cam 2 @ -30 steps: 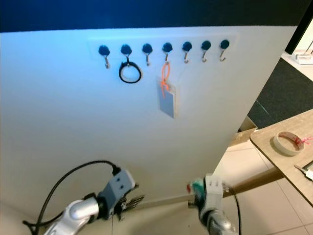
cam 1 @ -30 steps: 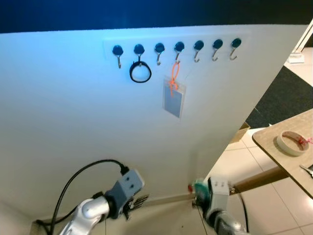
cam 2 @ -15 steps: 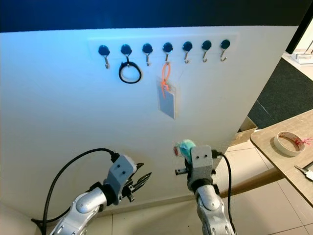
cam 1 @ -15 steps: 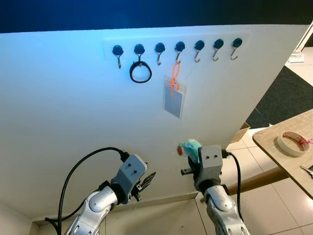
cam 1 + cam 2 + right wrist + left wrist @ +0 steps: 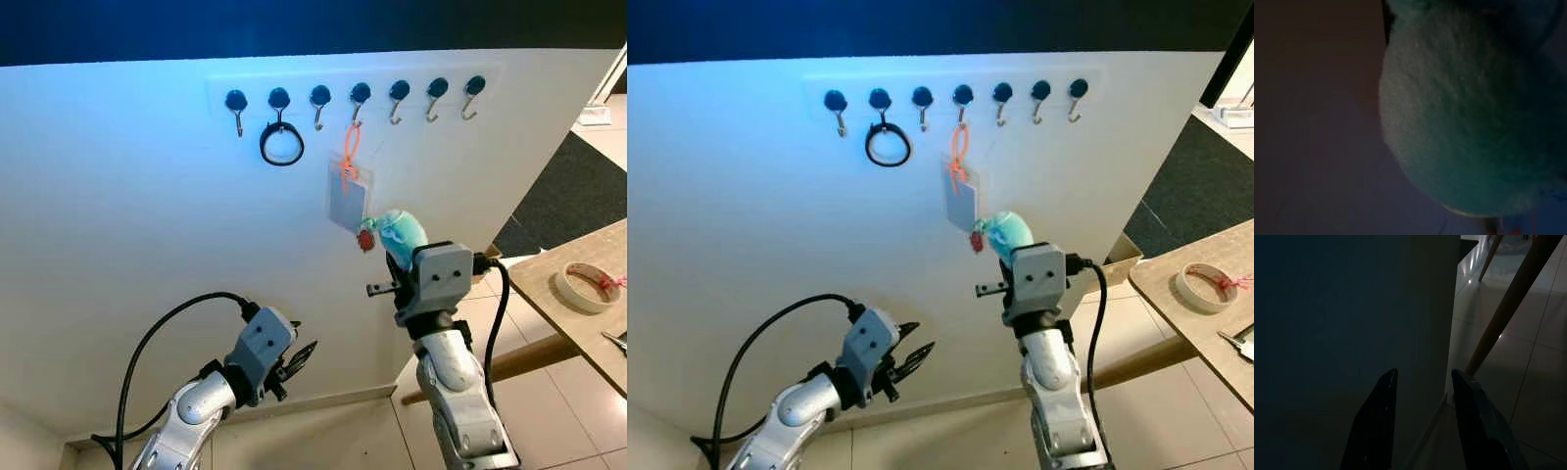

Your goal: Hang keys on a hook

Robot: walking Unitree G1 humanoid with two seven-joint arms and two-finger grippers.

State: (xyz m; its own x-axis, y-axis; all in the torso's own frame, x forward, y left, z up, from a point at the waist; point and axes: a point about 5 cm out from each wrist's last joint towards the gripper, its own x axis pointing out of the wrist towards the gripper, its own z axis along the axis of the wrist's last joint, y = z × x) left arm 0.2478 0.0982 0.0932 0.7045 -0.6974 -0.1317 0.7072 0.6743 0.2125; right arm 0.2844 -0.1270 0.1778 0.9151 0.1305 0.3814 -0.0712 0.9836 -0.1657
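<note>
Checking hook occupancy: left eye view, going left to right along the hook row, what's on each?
Bare hook → hook with black ring → bare hook → hook with orange-tied card → three bare hooks.

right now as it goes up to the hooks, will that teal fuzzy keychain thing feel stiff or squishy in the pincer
Probably squishy: the teal plush keychain looks fuzzy and rounded above the right pincer. Likely light for its size. The small red piece juts out from its side, so it may swing and catch near the hooks.
</note>
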